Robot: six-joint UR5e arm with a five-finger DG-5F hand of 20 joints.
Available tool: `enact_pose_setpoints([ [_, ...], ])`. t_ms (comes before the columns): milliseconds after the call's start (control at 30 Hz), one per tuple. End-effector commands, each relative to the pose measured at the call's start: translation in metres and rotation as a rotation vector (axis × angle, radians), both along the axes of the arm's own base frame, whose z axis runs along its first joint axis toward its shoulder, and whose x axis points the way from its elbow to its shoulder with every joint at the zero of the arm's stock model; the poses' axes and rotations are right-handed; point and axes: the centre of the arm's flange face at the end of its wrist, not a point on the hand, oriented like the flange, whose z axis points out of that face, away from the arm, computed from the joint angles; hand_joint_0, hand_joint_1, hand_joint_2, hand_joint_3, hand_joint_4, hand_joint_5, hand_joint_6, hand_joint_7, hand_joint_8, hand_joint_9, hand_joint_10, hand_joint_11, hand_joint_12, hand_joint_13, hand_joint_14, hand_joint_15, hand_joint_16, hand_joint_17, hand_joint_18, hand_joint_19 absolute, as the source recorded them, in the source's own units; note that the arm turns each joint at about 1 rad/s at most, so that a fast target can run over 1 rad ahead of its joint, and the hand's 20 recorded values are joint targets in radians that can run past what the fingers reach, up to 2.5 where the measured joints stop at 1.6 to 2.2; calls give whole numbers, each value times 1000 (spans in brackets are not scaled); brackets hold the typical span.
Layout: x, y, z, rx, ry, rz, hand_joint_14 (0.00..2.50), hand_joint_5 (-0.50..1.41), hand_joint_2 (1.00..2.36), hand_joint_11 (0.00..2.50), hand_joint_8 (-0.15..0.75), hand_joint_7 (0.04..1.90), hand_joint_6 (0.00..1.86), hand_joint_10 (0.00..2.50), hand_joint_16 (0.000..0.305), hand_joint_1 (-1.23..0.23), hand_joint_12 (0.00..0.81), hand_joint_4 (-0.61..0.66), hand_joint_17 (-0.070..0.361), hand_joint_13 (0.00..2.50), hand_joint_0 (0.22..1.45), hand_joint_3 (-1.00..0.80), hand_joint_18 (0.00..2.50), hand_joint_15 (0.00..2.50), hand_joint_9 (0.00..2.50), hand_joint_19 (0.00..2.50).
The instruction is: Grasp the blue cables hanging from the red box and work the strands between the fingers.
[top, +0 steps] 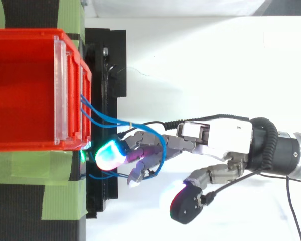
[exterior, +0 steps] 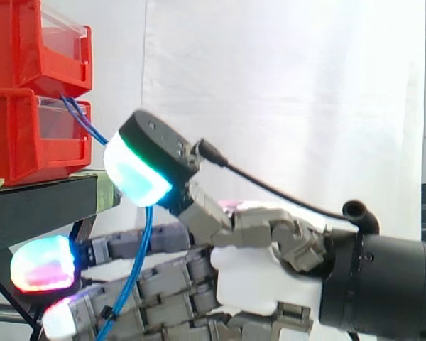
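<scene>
Cables point(top: 120, 122) loop over hand point(top: 226, 138), plainest from above

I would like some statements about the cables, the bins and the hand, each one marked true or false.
1. The blue cables come out of the lower red bin. True.
2. The hand is closed into a fist. False: its fingers stretch out toward the black stand.
3. The cables hang across the fingers. True.
4. There is one red bin. False: an upper red bin sits on the lower one.
</scene>
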Motion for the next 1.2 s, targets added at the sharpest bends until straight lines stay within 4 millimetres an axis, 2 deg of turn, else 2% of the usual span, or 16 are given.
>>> enact_pose_setpoints([
  [0,0,1,17,2,-19,4,7,-183,1000,610,428,703,6,9,59,-519,434,258,133,340,721,-1000,79,273,585,0],
  [233,-6,-1,33,-6,15,11,8,-187,1000,635,425,700,7,11,59,-520,438,254,132,382,723,-1000,116,307,583,12],
  [300,-10,-2,39,-12,35,12,11,-185,1000,829,437,702,6,13,58,-523,443,256,130,444,726,-1000,169,344,685,12],
  [400,-14,-3,41,-19,66,14,16,-165,1000,1420,415,709,6,0,57,-529,470,262,129,653,734,-1000,306,540,919,89],
  [467,-14,-4,40,-21,76,14,20,-139,1000,1503,380,717,6,604,55,-532,486,271,124,841,744,-1000,449,877,910,205],
  [567,-15,-3,39,-20,79,13,11,-121,1000,1484,364,720,7,1250,57,-539,470,281,129,1051,753,-990,651,1293,873,405],
  [600,-15,-4,39,-20,79,11,7,-120,1000,1481,363,720,7,1359,58,-539,460,281,129,1083,755,-992,682,1379,860,436],
  [633,-15,-3,39,-19,77,11,147,-112,1000,1457,367,728,7,1635,61,-540,449,286,136,1117,758,-988,816,1504,835,564],
  [667,-15,-3,39,-21,77,11,565,-106,1000,1454,367,730,8,1861,63,-542,440,288,141,1069,763,-982,900,1451,807,711],
  [700,-14,-3,40,-21,76,11,739,-101,1001,1471,362,731,8,1937,63,-542,442,290,142,1050,763,-978,936,1420,792,785],
  [767,-15,-3,39,-21,77,11,1840,-80,1001,1554,370,738,7,2500,62,-546,435,304,140,921,775,-974,1191,1238,720,1222],
  [800,-15,-2,39,-21,77,11,1962,-78,1001,1575,371,740,7,2500,61,-547,436,304,136,901,776,-972,1252,1239,706,1297],
  [867,-15,-2,39,-19,77,2,2500,-69,1001,1665,376,742,7,2500,53,-547,426,309,118,835,781,-970,1426,1253,649,1667],
  [933,-15,-2,40,-15,76,-16,2500,-60,1001,1783,378,743,7,2500,51,-550,423,317,114,846,785,-974,1488,1323,631,1722],
  [1067,-16,-1,39,-12,78,-37,2500,-23,1001,2311,401,768,9,2500,53,-552,488,338,120,1042,794,-966,1390,1578,738,1168],
  [1167,-16,-1,39,-13,79,-39,2500,12,1001,2500,445,784,8,2500,59,-552,569,352,133,1228,797,-960,1476,1754,862,1088],
])
